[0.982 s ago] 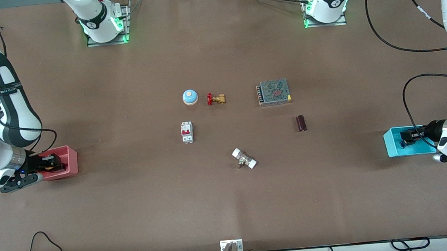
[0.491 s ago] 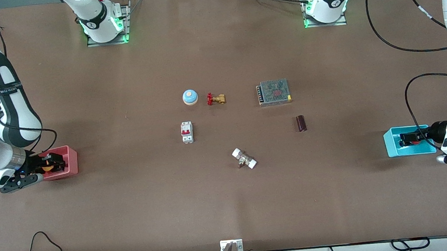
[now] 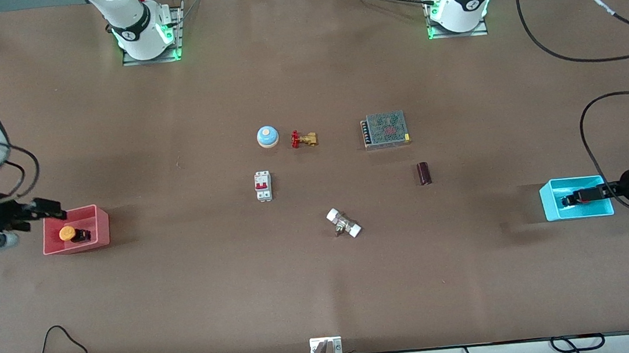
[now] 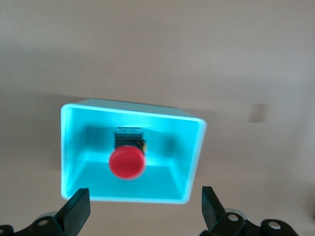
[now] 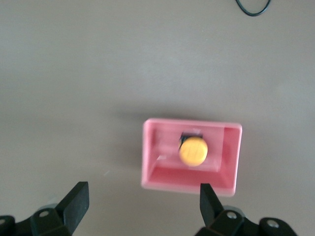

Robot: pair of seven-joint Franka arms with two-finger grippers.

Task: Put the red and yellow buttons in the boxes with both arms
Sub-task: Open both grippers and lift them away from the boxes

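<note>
Right gripper (image 3: 41, 216): fingers spread wide and empty, up over the table by the pink box's edge at the right arm's end; free of the button, so judged to have let go.
Pink box (image 3: 98, 224): holds the yellow button (image 3: 68, 233), which stands upright, cap up, black base beneath.
Blue box (image 3: 552, 211): holds the red button (image 4: 127, 163); in the left wrist view its cap faces the camera, its base beneath.
Left gripper (image 3: 573, 199): over the blue box, fingers parted, gripping nothing.
Judgement: both buttons delivered.
</note>
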